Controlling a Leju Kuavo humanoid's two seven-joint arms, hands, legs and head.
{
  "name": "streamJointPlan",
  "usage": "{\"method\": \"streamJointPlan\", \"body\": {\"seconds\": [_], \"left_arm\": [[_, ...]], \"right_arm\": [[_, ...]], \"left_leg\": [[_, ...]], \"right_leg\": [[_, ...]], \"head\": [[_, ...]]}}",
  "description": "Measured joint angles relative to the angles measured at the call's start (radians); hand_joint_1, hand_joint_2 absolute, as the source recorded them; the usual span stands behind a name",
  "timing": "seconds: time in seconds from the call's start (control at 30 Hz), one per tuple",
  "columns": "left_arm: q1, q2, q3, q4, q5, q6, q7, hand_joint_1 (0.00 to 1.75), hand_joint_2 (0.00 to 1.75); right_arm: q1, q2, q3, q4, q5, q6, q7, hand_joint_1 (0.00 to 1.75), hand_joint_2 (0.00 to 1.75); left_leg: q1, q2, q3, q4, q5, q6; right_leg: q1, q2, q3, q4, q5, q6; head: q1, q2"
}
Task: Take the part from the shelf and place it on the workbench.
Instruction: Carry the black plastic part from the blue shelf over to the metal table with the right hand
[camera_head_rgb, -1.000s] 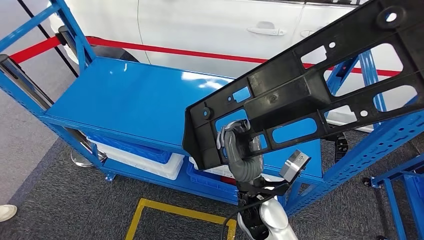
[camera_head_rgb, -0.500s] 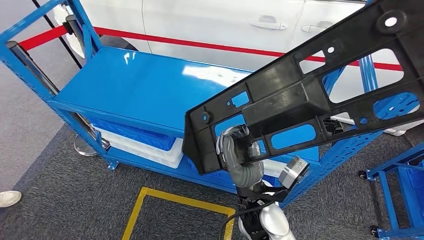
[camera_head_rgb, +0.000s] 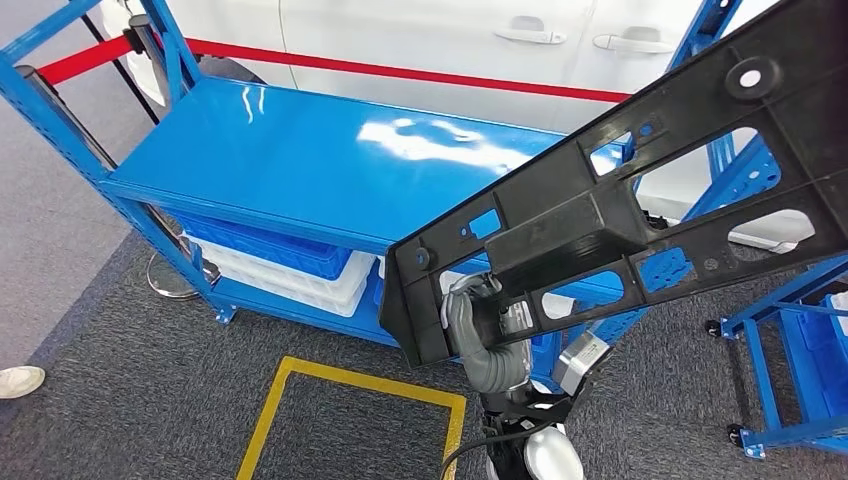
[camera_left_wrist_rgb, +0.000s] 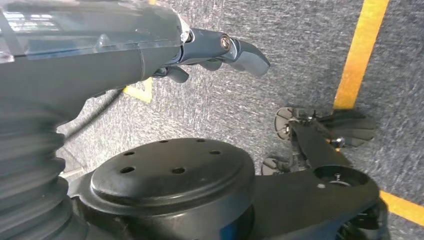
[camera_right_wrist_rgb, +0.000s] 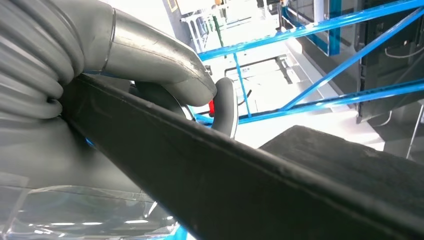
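A large black plastic part (camera_head_rgb: 620, 210) with several cut-outs stretches from the lower middle to the top right of the head view, tilted up to the right. My right hand (camera_head_rgb: 478, 325) grips it near its lower left end, fingers through an opening. In the right wrist view the part (camera_right_wrist_rgb: 260, 190) runs as a dark edge under my thumb (camera_right_wrist_rgb: 150, 55), which presses on it. The part hangs in the air in front of the blue shelf (camera_head_rgb: 300, 150). My left hand (camera_left_wrist_rgb: 210, 47) hangs over grey carpet with its fingers apart and holds nothing.
The blue shelf's top board is bare; blue and white bins (camera_head_rgb: 290, 280) sit on its lower level. A white car (camera_head_rgb: 430, 30) with a red strip stands behind. A yellow floor outline (camera_head_rgb: 350, 385) lies below, another blue rack (camera_head_rgb: 790, 350) at right, and a person's shoe (camera_head_rgb: 20, 380) at left.
The whole picture has shifted, so the camera has moved: shelf and floor outline now sit higher in view. My right hand keeps its hold on the part, which has dropped slightly in the picture.
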Motion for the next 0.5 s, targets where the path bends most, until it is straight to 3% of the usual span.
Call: {"method": "streamJointPlan", "body": {"seconds": [0.07, 0.13, 0.17, 0.23, 0.3, 0.37, 0.43, 0.5], "left_arm": [[0.001, 0.000, 0.000, 0.000, 0.000, 0.000, 0.000, 0.00, 1.75], [0.001, 0.000, 0.000, 0.000, -0.001, 0.000, -0.002, 0.00, 1.75], [0.000, 0.001, 0.000, 0.000, -0.001, -0.001, -0.002, 0.00, 1.75], [-0.001, 0.001, 0.000, 0.000, -0.004, -0.001, -0.003, 0.00, 1.75], [0.000, 0.002, 0.000, 0.000, -0.007, -0.001, -0.002, 0.00, 1.75], [0.001, 0.001, 0.000, 0.000, -0.008, -0.003, -0.001, 0.00, 1.75], [0.002, 0.000, 0.000, 0.000, -0.008, -0.003, -0.001, 0.00, 1.75], [0.003, 0.000, 0.000, 0.000, -0.008, -0.003, -0.001, 0.00, 1.75]], "right_arm": [[0.005, 0.000, -0.001, 0.000, 0.003, 0.001, -0.003, 1.75, 1.75], [0.009, 0.000, -0.002, 0.000, 0.005, 0.002, -0.004, 1.75, 1.75], [0.012, 0.000, -0.002, 0.000, 0.006, 0.002, -0.004, 1.75, 1.75], [0.017, -0.001, -0.002, 0.000, 0.007, 0.003, -0.004, 1.75, 1.75], [0.019, -0.001, -0.002, -0.001, 0.008, 0.003, -0.004, 1.75, 1.75], [0.019, 0.000, -0.003, -0.002, 0.008, 0.003, -0.005, 1.75, 1.75], [0.020, 0.000, -0.004, -0.004, 0.008, 0.004, -0.005, 1.75, 1.75], [0.021, -0.001, -0.005, -0.006, 0.008, 0.004, -0.005, 1.75, 1.75]], "left_leg": [[0.001, -0.001, -0.022, 0.056, -0.055, -0.010], [0.005, -0.002, -0.059, 0.179, -0.140, -0.019], [0.007, -0.002, -0.072, 0.238, -0.167, -0.023], [0.011, -0.002, -0.056, 0.274, -0.165, -0.029], [0.018, -0.002, 0.022, 0.169, -0.113, -0.035], [0.019, -0.006, 0.100, 0.044, -0.092, -0.039], [0.015, -0.013, 0.117, 0.003, -0.097, -0.031], [0.014, -0.014, 0.103, 0.003, -0.086, -0.011]], "right_leg": [[-0.007, -0.004, -0.009, -0.007, 0.014, -0.012], [-0.007, -0.007, -0.024, -0.006, 0.026, -0.017], [-0.007, -0.009, -0.032, -0.005, 0.032, -0.016], [-0.009, -0.010, -0.052, 0.000, 0.044, -0.012], [-0.015, -0.009, -0.070, 0.011, 0.052, -0.005], [-0.016, -0.008, -0.087, 0.022, 0.059, 0.006], [-0.013, -0.007, -0.098, 0.026, 0.072, 0.021], [-0.012, -0.007, -0.104, 0.027, 0.082, 0.034]], "head": [[-0.002, 0.000], [-0.004, 0.000], [-0.004, 0.000], [-0.004, 0.000], [-0.004, 0.000], [-0.006, 0.000], [-0.006, 0.000], [-0.005, 0.000]]}}
